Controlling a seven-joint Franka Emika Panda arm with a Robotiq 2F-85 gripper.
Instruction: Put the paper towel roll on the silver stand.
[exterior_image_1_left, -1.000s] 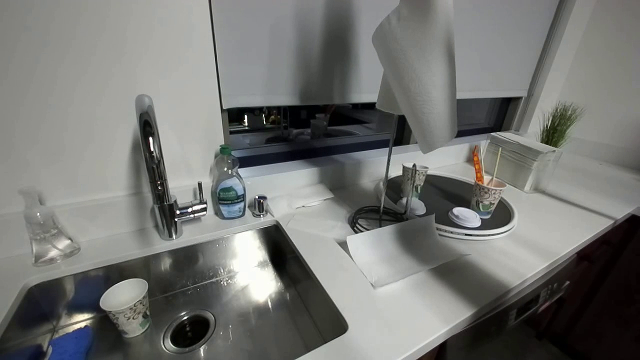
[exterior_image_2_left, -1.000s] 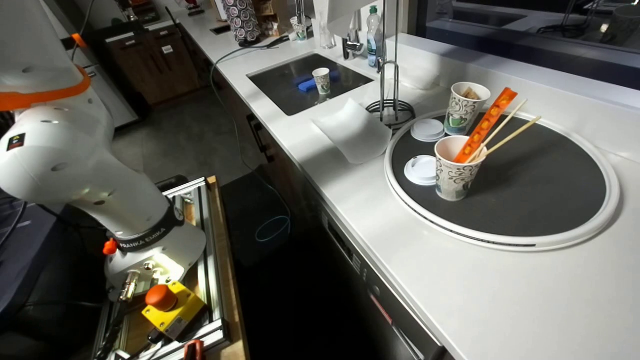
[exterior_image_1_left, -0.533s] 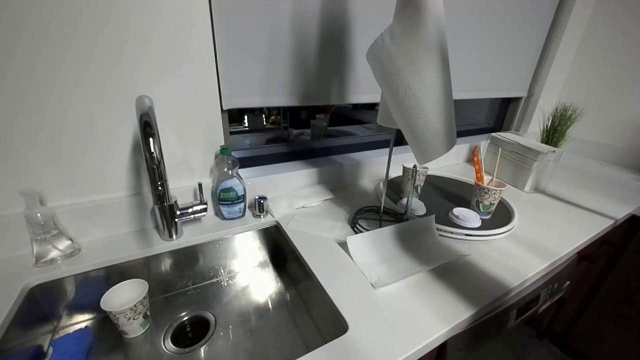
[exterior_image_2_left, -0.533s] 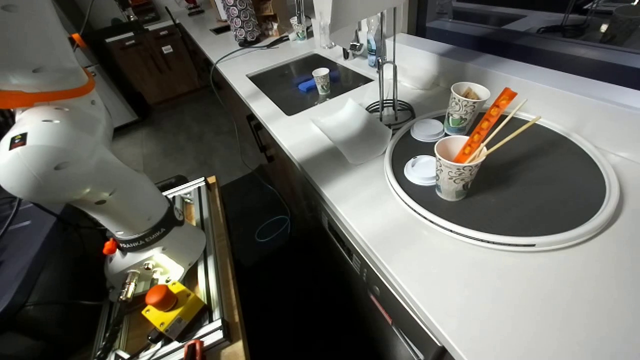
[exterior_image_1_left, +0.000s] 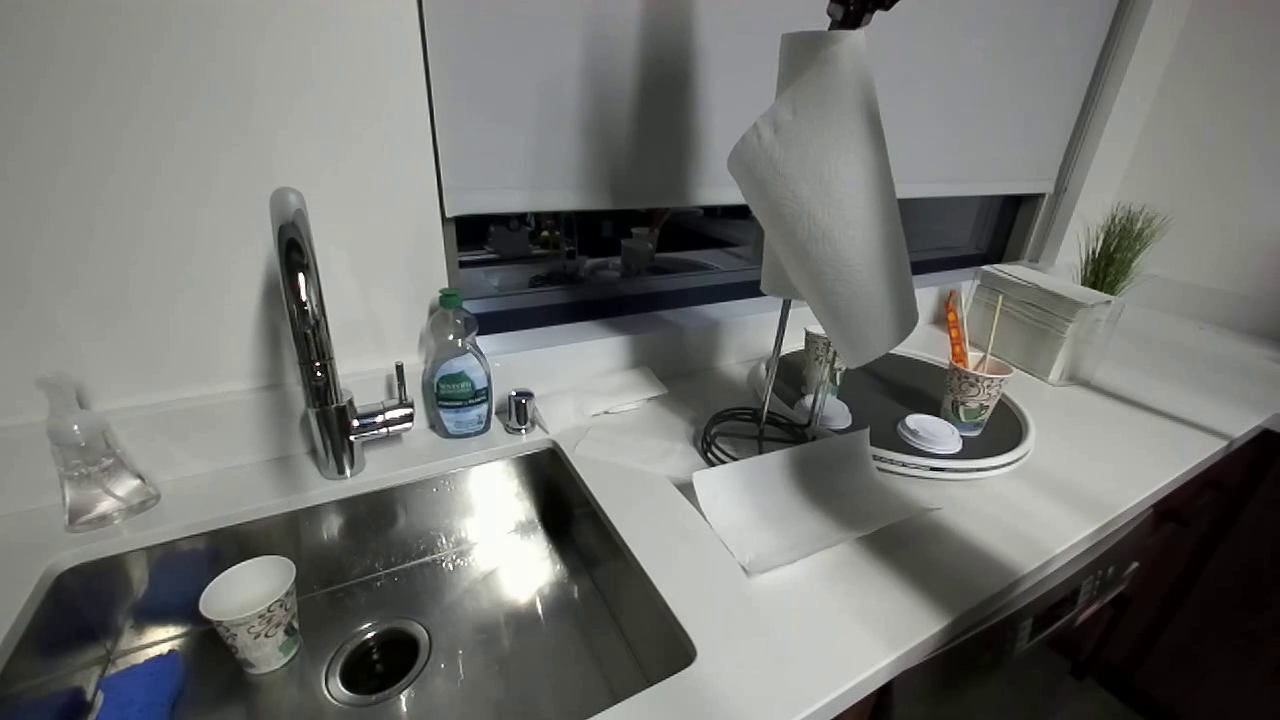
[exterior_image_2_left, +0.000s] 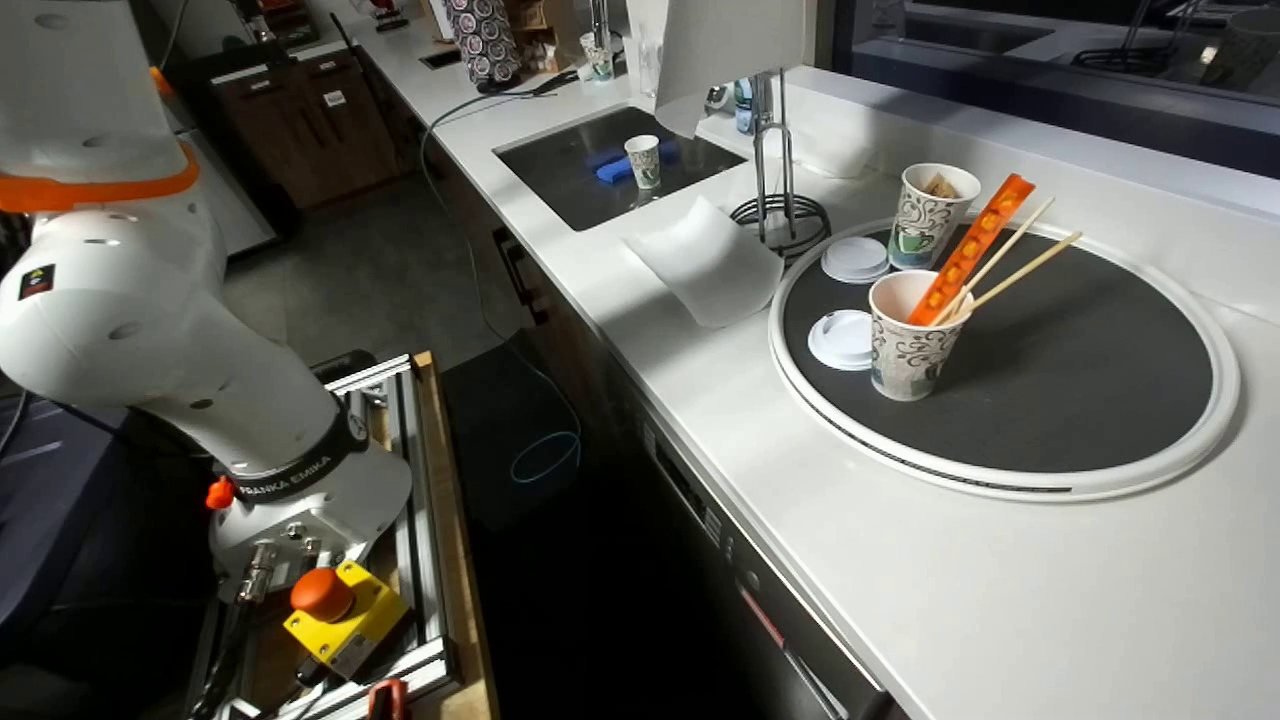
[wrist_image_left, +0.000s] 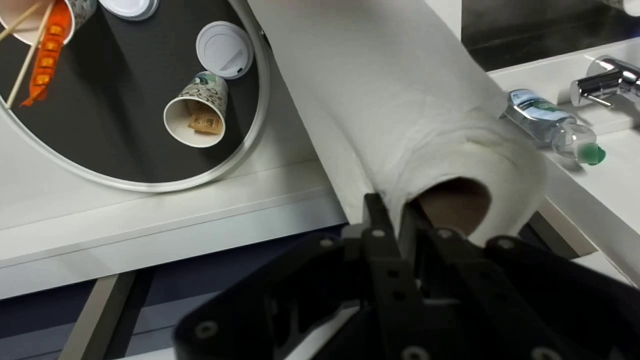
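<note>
Pincer (wrist_image_left: 391, 206) clamps the paper towel roll (exterior_image_1_left: 828, 195) by its top rim: ease it plumb onto the silver stand (exterior_image_1_left: 774, 365) below!

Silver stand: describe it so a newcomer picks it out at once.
On the counter, find the sink and the round dark-topped tray. Between them is the silver stand. Unlike the curved chrome faucet, it has slim upright rods rising from a ringed wire base.

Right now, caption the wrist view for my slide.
Tool pinching the paper towel roll beside its hollow core, soap bottle at right.
</note>
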